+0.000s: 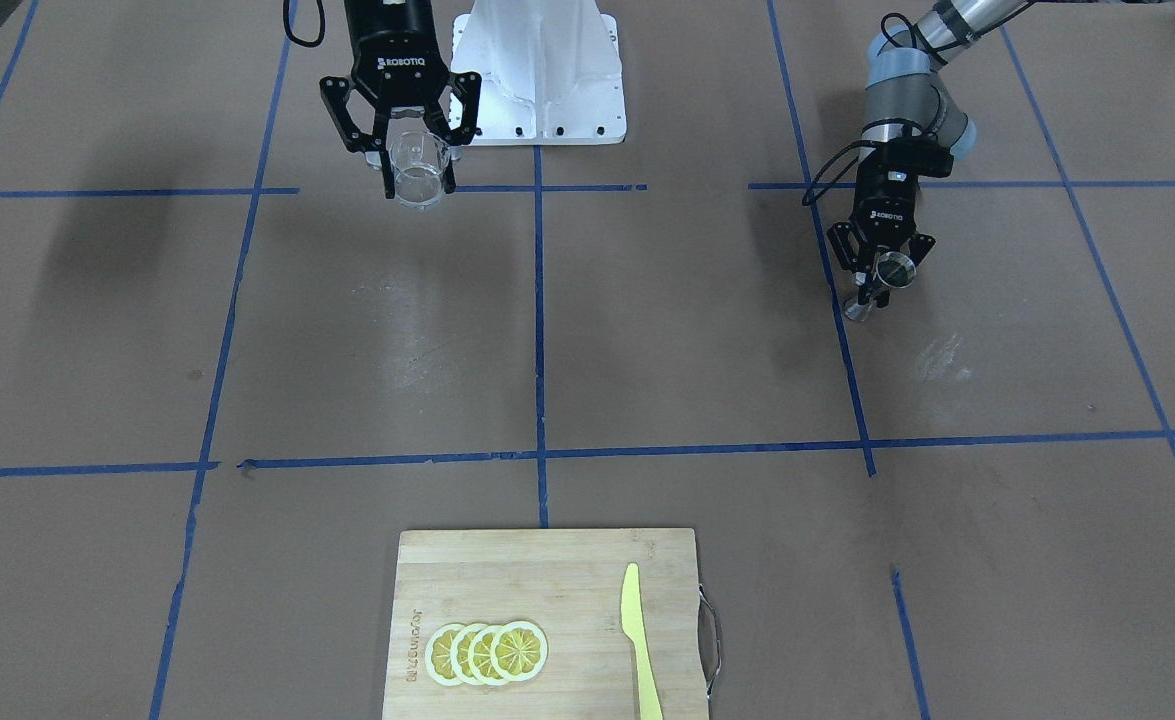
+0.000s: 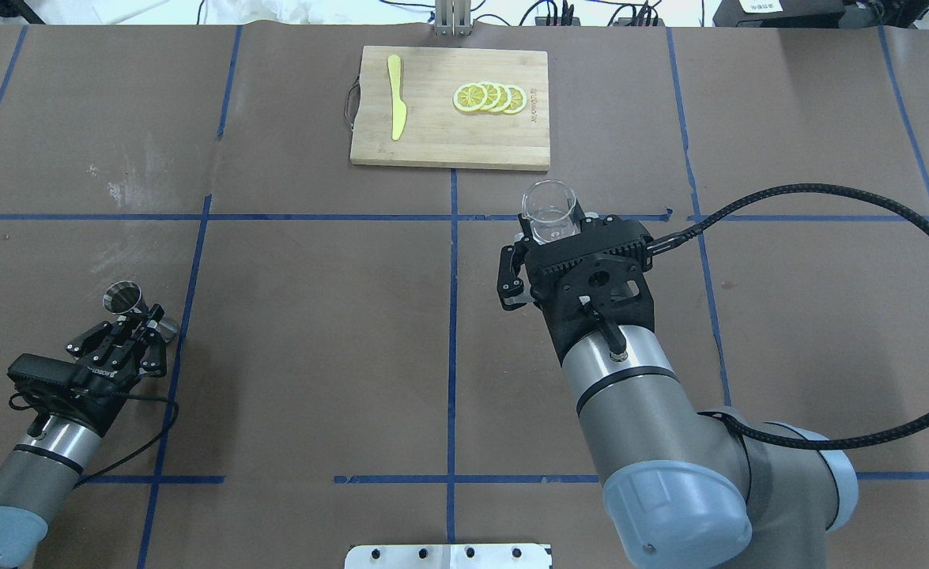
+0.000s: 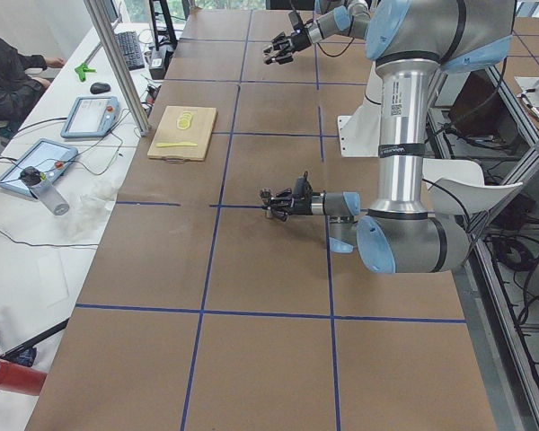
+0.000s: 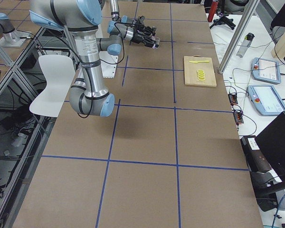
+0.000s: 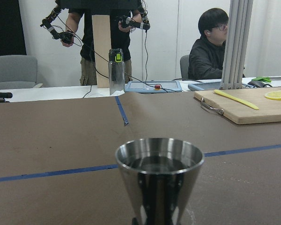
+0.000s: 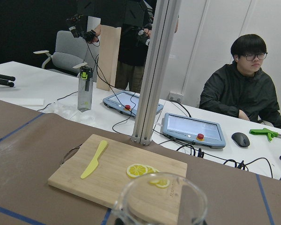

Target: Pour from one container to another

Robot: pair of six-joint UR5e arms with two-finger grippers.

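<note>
The brown worktop (image 2: 314, 316), gridded with blue tape, fills my overhead view. My right arm (image 2: 630, 395) reaches forward just to the right of the centre tape line. My left arm (image 2: 45, 442) lies low near the left edge, well apart from the right one.

A wooden board (image 2: 448, 134) sits at the far edge of the worktop, straddling the centre line. Neither arm is near it.

The right jaws are closed on a clear beaker (image 1: 419, 170), with one finger on each side of its wall. The beaker stands upright between them with its mouth up and is held clear of the worktop. From the right wrist I see only its rim at the bottom of the view.

The left jaws are clamped on a steel jigger (image 2: 126, 300) around its narrow waist, so its upper cup sticks out past the fingertips. It is upright and low. I can't tell whether its foot touches the worktop. The left wrist view shows its open cup (image 5: 159, 178) close up and level.

On the board, a yellow knife (image 2: 396, 96) lies near the handle end. Four overlapping lemon slices (image 2: 489, 98) sit towards the other end.
</note>
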